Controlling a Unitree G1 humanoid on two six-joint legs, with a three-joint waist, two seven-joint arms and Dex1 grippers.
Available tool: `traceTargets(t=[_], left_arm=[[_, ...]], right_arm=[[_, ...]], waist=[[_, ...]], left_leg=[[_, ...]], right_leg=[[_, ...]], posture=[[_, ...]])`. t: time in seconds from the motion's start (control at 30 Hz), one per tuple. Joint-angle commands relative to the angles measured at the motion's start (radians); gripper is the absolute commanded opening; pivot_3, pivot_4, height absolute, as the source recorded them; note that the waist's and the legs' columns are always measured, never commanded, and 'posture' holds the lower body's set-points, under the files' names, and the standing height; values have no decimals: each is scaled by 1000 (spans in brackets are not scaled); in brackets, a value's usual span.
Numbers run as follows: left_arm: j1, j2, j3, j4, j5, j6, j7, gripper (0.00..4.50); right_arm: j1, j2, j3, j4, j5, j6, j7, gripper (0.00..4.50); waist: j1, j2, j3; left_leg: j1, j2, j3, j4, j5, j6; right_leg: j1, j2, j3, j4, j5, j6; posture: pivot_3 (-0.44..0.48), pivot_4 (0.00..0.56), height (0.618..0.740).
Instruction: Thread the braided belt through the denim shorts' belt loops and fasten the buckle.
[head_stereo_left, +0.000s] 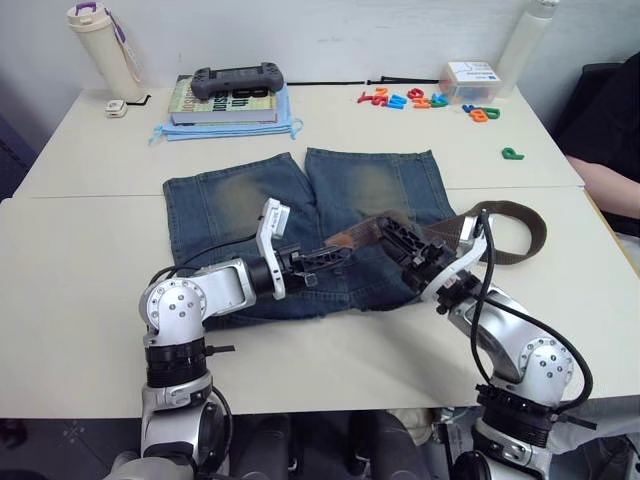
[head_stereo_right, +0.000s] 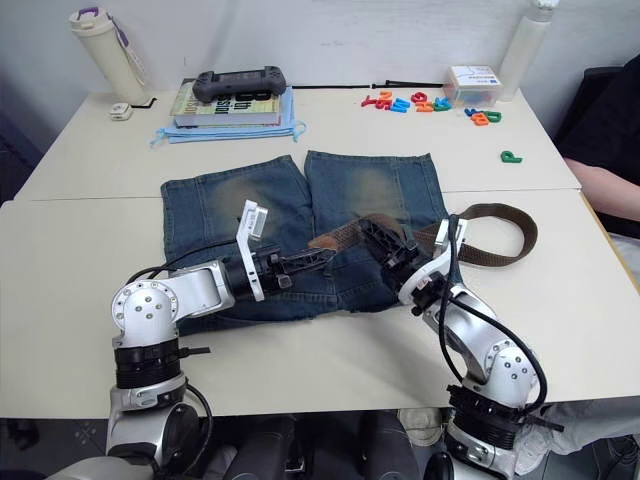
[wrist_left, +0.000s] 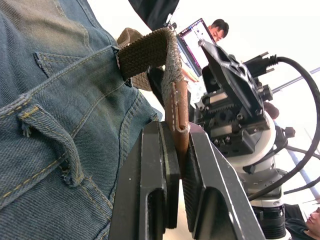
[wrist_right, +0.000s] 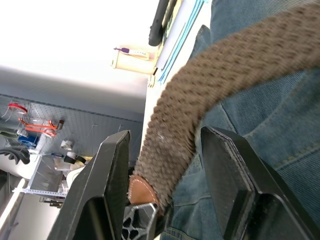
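The denim shorts (head_stereo_left: 235, 215) lie flat in the middle of the table, legs pointing away from me. The braided belt (head_stereo_left: 520, 235) curls in a loop on the table at the right and runs left across the shorts. My left gripper (wrist_left: 177, 132) is shut on the belt's tan leather tip (wrist_left: 179, 107), just above the denim. One belt loop (wrist_left: 50, 135) shows beside it. My right gripper (wrist_right: 167, 137) is open, its fingers on either side of the brown strap (wrist_right: 225, 75) without pinching it. The buckle is hidden behind my right arm.
At the back stand a book with a game controller (head_stereo_left: 237, 80) on it, a bottle (head_stereo_left: 100, 40), coloured plastic letters (head_stereo_left: 420, 98) and a white box (head_stereo_left: 472, 78). A green letter (head_stereo_left: 511, 153) lies alone. A person's arm (head_stereo_left: 610, 185) rests at the right edge.
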Motion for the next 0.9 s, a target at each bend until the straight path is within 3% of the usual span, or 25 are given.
traceTargets(t=[0.03,0.1,0.27,0.47,0.67,0.7,0.9], left_arm=[[1,11,-5,-43,-32,-1,-7,0],[3,12,-7,-45,-34,-2,-6,0],[8,18,-13,-48,-40,-5,-4,0],[20,41,-36,-62,-35,-13,-20,0],[42,84,-66,-89,-17,-40,-44,2471],[51,104,-67,-103,-2,-62,-50,2682],[184,290,0,-216,-25,-105,-137,2682]], right_arm=[[-11,-31,38,-19,48,-59,12,2218],[-8,-39,47,-21,49,-76,15,1809],[3,-71,87,-30,57,-131,23,14],[8,-93,123,-37,63,-185,34,14],[5,-108,152,-35,66,-220,39,0],[3,-109,156,-33,57,-227,33,0],[9,-127,178,-54,2,-272,-25,0]], waist=[[0,0,0],[0,0,0],[0,0,0],[0,0,0],[1,0,0],[1,0,0],[-3,1,0]], left_leg=[[0,0,0,0,0,0],[0,0,0,0,0,0],[0,0,0,0,0,0],[0,0,0,0,0,0],[0,0,0,0,0,0],[0,0,0,0,0,0],[0,1,0,0,0,0]], right_leg=[[0,0,0,0,0,0],[0,0,0,0,0,0],[0,0,0,0,0,0],[0,0,0,0,0,0],[0,0,0,0,0,0],[0,0,0,0,0,0],[0,0,0,0,0,-1]], posture=[[0,150,667],[0,150,667],[0,150,667],[0,150,667],[0,150,667],[0,150,667],[0,150,667]])
